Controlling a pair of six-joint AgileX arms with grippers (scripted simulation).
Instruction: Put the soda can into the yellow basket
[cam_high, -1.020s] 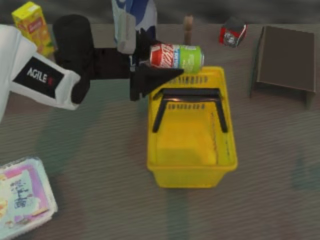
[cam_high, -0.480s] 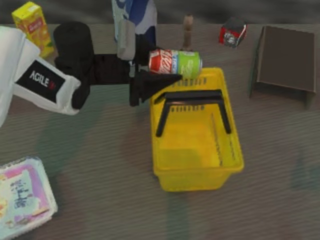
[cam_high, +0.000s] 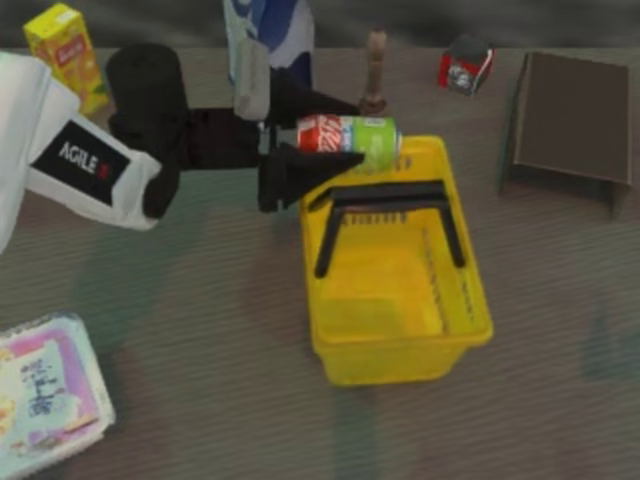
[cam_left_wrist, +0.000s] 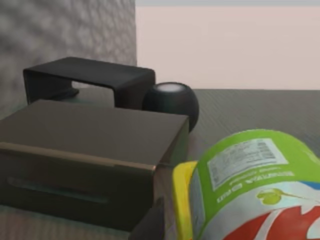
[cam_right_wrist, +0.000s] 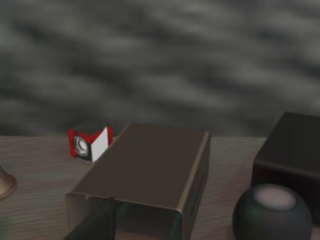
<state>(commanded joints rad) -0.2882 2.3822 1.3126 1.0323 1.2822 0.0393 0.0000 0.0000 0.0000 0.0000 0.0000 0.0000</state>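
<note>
The soda can (cam_high: 348, 138) lies on its side, red end toward my left arm and green end pointing right. My left gripper (cam_high: 343, 131) is letting go of it, one black finger on each side. The can hangs over the far rim of the yellow basket (cam_high: 400, 360), just behind its black handle (cam_high: 390, 195). In the left wrist view the soda can (cam_left_wrist: 255, 190) fills the near corner, with a strip of the yellow basket rim (cam_left_wrist: 182, 205) beside it. My right arm is outside the top view; one dark finger (cam_right_wrist: 95, 220) shows in its wrist view.
Along the far edge stand a yellow-orange juice carton (cam_high: 65, 50), a blue-and-white pack (cam_high: 265, 40), a brown wooden piece (cam_high: 375, 70) and a red-and-white cube (cam_high: 465, 65). A dark brown box (cam_high: 570, 120) sits far right. A colourful packet (cam_high: 45, 390) lies near left.
The can has come down and a little toward the near side, closer to the basket's far rim. The basket has shifted slightly to the right and turned a bit.
</note>
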